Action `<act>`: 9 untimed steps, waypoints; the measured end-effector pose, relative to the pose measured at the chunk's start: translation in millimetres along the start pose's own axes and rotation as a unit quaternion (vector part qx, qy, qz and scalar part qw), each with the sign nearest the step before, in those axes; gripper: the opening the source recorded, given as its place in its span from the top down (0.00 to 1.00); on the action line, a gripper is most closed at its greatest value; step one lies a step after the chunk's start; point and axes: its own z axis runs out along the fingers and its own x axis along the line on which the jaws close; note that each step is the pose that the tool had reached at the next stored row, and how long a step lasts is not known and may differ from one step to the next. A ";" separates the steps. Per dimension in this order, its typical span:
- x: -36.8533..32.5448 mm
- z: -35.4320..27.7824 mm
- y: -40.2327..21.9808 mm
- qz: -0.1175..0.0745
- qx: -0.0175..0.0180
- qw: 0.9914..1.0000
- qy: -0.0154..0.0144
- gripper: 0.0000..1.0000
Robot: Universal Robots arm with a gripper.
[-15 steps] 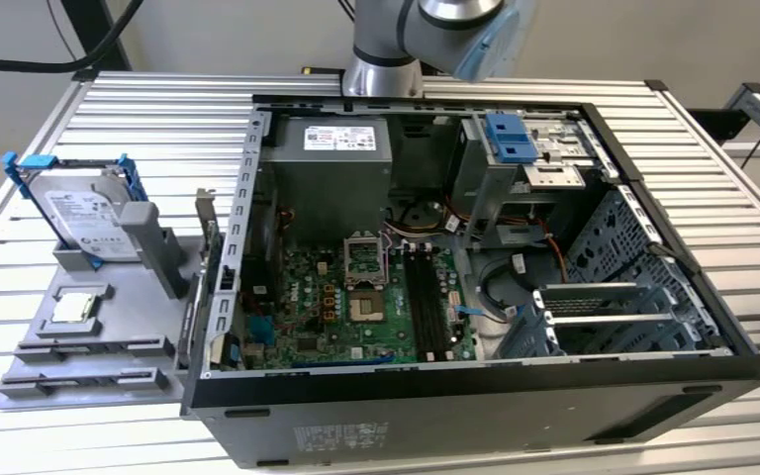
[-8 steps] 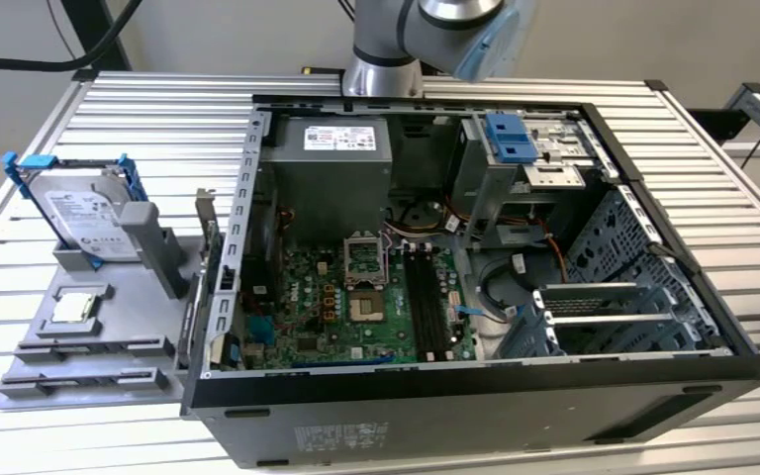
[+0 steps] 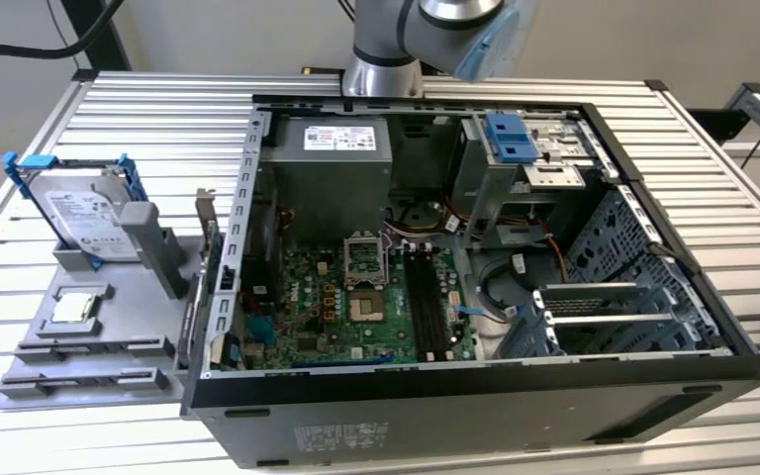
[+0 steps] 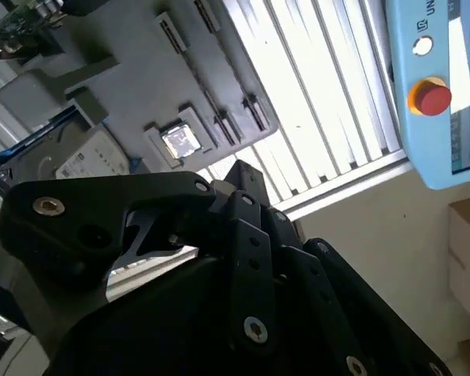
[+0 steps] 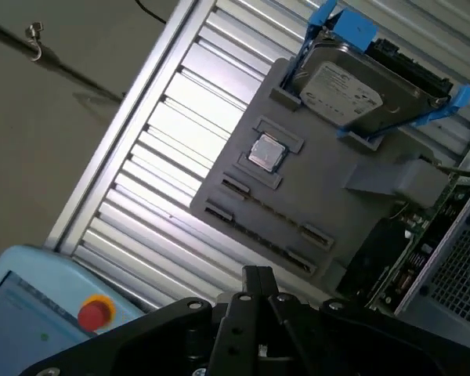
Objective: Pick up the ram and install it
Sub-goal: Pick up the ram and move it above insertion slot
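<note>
My gripper (image 4: 236, 171) (image 5: 257, 272) hangs high over the table's edge, above the grey parts tray (image 5: 329, 196) (image 4: 141, 63). Its black fingers meet at the tips with nothing between them. The ram is in view. The tray's two long holders (image 5: 258, 227) (image 3: 90, 348) each hold a ram stick. Inside the open computer case (image 3: 486, 396) the motherboard's memory slots (image 3: 424, 297) read as dark strips, and I cannot tell whether a stick sits in them. In the exterior view the arm (image 3: 420, 40) rises behind the case's far side.
The tray (image 3: 130, 327) carries a silver hard drive in a blue bracket (image 3: 83, 213) (image 5: 348, 90) and a small square processor chip (image 3: 74, 307) (image 5: 266, 151). A circuit card (image 5: 407, 235) stands between the tray and the case. A blue pendant with a red button (image 4: 432, 98) (image 5: 96, 311) lies at the table's edge.
</note>
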 end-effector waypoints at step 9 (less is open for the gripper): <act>0.0 0.5 0.0 -0.082 0.000 0.997 0.002 1.00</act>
